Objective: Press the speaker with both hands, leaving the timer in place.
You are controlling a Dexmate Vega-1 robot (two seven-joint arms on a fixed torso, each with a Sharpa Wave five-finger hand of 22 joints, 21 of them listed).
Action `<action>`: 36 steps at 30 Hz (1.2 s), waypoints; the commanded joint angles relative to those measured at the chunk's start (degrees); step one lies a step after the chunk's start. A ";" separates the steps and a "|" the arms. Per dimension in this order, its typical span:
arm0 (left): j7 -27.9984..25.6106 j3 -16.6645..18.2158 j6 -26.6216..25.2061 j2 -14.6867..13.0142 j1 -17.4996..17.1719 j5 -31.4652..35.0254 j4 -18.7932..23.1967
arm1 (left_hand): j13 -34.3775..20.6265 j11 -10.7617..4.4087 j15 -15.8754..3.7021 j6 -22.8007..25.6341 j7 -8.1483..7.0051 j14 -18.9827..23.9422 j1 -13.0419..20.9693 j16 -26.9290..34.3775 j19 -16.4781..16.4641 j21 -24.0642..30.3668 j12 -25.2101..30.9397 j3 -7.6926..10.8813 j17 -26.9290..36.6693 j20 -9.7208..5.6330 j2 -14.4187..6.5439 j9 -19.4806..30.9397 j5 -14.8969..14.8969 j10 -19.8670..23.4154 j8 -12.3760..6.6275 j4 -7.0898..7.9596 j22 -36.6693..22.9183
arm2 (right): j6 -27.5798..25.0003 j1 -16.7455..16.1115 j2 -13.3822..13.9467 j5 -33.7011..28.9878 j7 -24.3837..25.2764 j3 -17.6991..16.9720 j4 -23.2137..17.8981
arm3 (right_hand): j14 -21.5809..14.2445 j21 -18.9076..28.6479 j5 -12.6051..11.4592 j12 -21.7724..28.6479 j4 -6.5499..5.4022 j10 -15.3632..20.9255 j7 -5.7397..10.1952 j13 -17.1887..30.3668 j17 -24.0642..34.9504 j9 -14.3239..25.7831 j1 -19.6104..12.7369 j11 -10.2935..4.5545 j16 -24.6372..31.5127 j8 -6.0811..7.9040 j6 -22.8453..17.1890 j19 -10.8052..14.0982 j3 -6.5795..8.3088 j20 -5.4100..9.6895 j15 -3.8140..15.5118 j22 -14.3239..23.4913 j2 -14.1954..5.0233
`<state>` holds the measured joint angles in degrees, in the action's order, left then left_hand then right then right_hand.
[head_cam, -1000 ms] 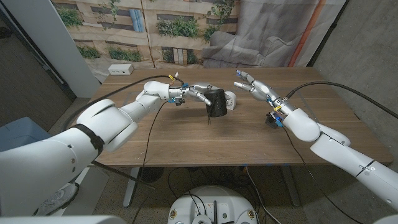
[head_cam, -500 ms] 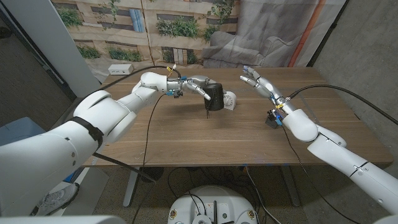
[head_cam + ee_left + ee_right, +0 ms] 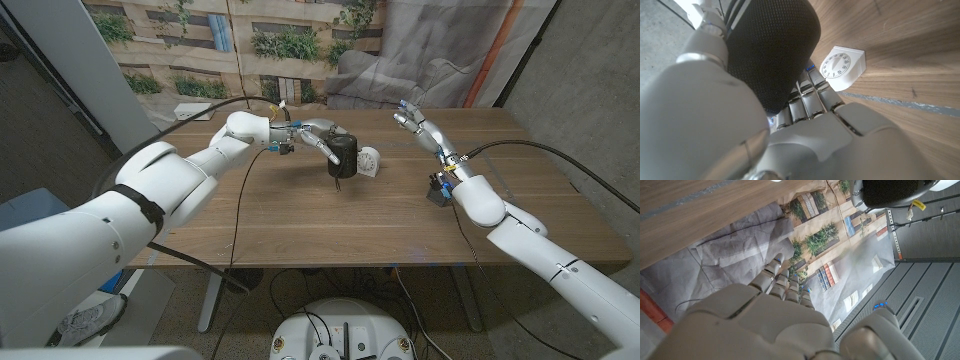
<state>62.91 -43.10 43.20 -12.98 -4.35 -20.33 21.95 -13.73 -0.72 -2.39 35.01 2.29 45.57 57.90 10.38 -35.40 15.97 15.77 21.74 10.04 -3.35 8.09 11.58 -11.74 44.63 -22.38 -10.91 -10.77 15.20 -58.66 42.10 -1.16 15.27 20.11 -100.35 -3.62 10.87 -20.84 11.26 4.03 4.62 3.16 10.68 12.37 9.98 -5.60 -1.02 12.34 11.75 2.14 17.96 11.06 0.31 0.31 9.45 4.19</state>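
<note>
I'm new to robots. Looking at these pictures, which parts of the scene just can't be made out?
- Speaker, head view: its left side is covered by the left hand.
- Timer, head view: dial too small to read and partly behind the speaker.
- Right hand, right wrist view: its back is hidden behind its own palm side.

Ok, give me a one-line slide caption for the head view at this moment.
Left hand touches the black speaker beside the white timer, while the right hand hovers apart over the wooden table.
</note>
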 commanded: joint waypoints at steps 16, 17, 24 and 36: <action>-24.09 -7.18 17.35 -3.81 -1.39 15.82 1.07 | -0.06 -8.94 -10.53 13.95 -2.43 3.73 6.82 0.52 -0.50 0.15 0.15 1.14 0.19 -6.64 -12.68 0.19 0.19 10.96 0.12 0.78 -0.31 | 5.45 2.30 -7.34 16.80 -3.10 -0.07 9.30 | 0.91 -0.48 -0.27 -0.12 -0.52 0.80 -0.72 0.07 0.18 0.17 0.31 0.52 -0.09 -0.03 -0.63 -0.99 -0.45 -0.25 0.16 0.08 -0.95; -24.49 -7.42 17.45 -3.88 -1.47 16.00 1.08 | -0.06 -8.82 -10.56 14.09 -2.42 3.71 6.88 0.49 -0.51 0.15 0.22 1.22 0.17 -6.62 -12.77 0.18 0.17 11.19 0.11 0.79 -0.31 | 4.75 2.26 -7.09 17.15 -3.30 -0.08 8.91 | 0.78 -0.38 -0.27 0.10 -0.67 1.45 -0.87 0.06 0.18 0.15 0.54 0.73 -0.04 -0.07 -0.80 -0.78 -0.55 -0.13 0.24 0.07 -1.09; -26.99 -9.01 17.81 -4.00 -1.80 17.22 0.94 | -0.02 -8.63 -10.43 14.82 -2.13 3.89 6.82 0.53 -0.68 0.24 0.33 1.28 0.17 -6.60 -12.93 0.15 0.18 11.65 0.01 0.92 -0.32 | 3.98 2.77 -7.14 18.81 -3.85 -0.11 9.46 | 0.70 -0.37 -0.28 0.11 -0.88 1.68 -1.19 0.04 0.19 0.13 0.85 0.75 0.00 -0.07 -1.17 -0.79 -0.69 0.00 0.14 0.07 -1.29; -37.21 -9.56 18.18 -4.92 -5.01 19.92 2.02 | 0.15 -8.14 -10.31 15.39 -2.03 3.85 6.41 0.38 -0.76 0.27 0.13 1.31 0.09 -6.73 -12.86 0.03 0.23 11.66 0.22 1.14 -0.29 | 1.81 3.41 -7.20 22.09 -4.50 -0.32 9.93 | 1.79 -0.68 -0.31 0.00 -1.36 1.73 -1.30 0.01 0.24 0.11 1.51 0.75 -0.39 -0.51 -0.75 -1.94 -0.94 -0.20 -0.42 0.08 -1.81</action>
<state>35.87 -51.64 60.57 -17.13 -7.11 -3.78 23.23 -13.49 -0.41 -2.09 35.23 2.51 45.90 57.90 10.58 -35.40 15.97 15.40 21.85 9.99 -3.35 8.09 11.46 -11.74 45.20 -22.06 -11.02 -10.77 18.25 -55.88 35.18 18.13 11.28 20.00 -91.17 -2.26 10.37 -20.84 11.26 2.98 6.06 1.91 10.68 12.37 9.98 -4.09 -0.41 12.07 11.37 0.95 16.27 10.02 -0.13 0.00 9.34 2.69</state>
